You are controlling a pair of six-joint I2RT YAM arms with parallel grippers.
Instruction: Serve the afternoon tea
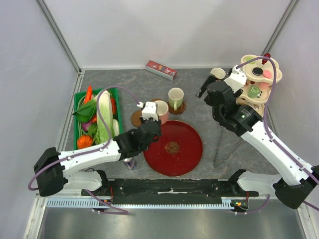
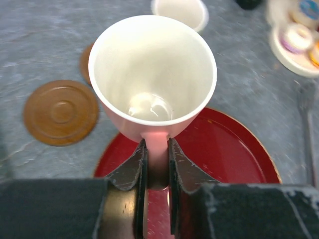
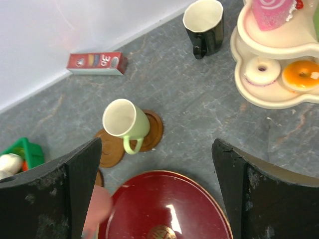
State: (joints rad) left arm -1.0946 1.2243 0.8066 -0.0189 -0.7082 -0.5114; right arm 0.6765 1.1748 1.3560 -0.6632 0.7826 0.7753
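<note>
My left gripper [image 1: 150, 118] is shut on the handle of the pink mug [image 1: 162, 111]. It holds the mug upright over the far left rim of the red plate [image 1: 173, 148]. In the left wrist view the mug [image 2: 152, 74] is empty and my jaws pinch its handle. The pale green mug [image 1: 175, 97] stands on a brown saucer [image 3: 153, 130]. Two bare saucers [image 2: 61, 112] lie to the left of it. The black mug [image 3: 204, 22] stands by the cream stand [image 1: 259, 79], which holds donuts [image 3: 261, 71] and other pastries. My right gripper [image 3: 157, 145] hangs wide open and empty.
A green crate of vegetables [image 1: 94, 117] is at the left. A red box [image 1: 161, 69] lies by the back wall. A small can [image 1: 130, 163] stands near the plate's left edge. A thin metal utensil [image 1: 229, 149] lies right of the plate.
</note>
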